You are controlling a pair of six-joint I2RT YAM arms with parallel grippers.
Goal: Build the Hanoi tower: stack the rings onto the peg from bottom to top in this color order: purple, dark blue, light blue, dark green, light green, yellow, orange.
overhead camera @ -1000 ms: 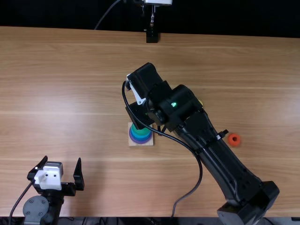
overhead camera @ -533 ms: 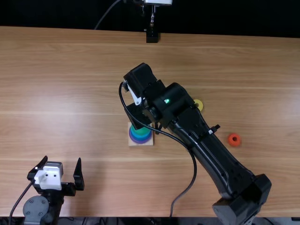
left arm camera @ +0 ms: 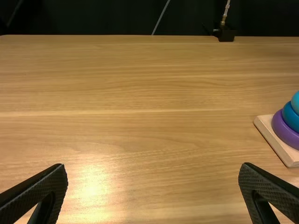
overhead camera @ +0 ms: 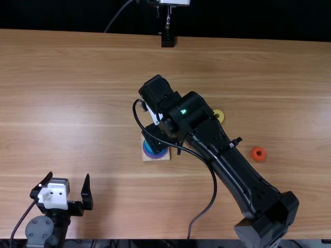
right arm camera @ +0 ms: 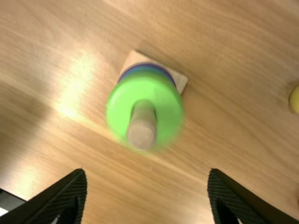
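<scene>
Seen from above, the right arm (overhead camera: pixel 230 160) covers the top of the stack (overhead camera: pixel 149 151) and part of the yellow ring (overhead camera: pixel 222 115); the right wrist view blurs the green ring (right arm camera: pixel 167 107), the left crops stack and base (left arm camera: pixel 281 147) at its edge

The wooden table (overhead camera: pixel 77 77) has a black mount (overhead camera: pixel 167 40) at its far edge.

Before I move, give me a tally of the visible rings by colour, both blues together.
Purple ring: 1
Blue rings: 2
Green ring: 1 (can't tell if another lies beneath)
Yellow ring: 1
Orange ring: 1
Total visible: 6
</scene>
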